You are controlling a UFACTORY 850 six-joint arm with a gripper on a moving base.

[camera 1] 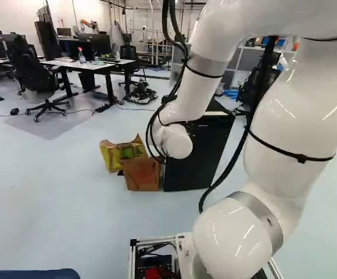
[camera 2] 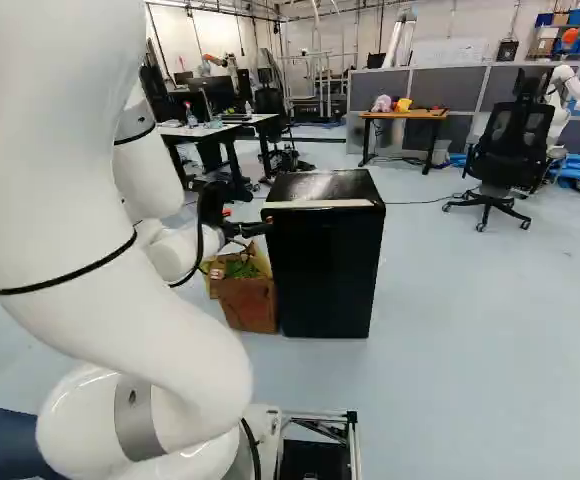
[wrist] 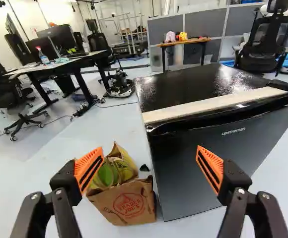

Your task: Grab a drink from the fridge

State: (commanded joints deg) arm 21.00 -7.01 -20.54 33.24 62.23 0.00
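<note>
The black fridge (camera 2: 328, 265) stands on the floor ahead of the base, its door (wrist: 208, 161) facing the arm (camera 1: 200, 84), which gives the gripper a direct approach to it. The door is shut. A pale strip (wrist: 213, 104) runs along the front edge of the fridge's top; what it is for I cannot tell. The drink does not show, so it is presumably inside the fridge, behind that door.

2 bags sit beside the fridge, at its left in the left base view: a brown paper bag (camera 1: 142, 174) close by its side, and a yellow-green bag (camera 1: 121, 153) behind that. They were probably put there to be near the fridge yet out of the door's front, though the brown bag could be knocked if the arm dips low.

The gripper (wrist: 149, 161) is raised near the fridge's upper edge on the bag side, likely so that it can line up with the door's free edge. Opening the door looks like the step in hand, and the drink can only come after it. The 2 fingers stand wide apart, with nothing held between their orange pads (wrist: 89, 168). I see no contact with the fridge, though how near the fingertips come to its door is hard to judge
</note>
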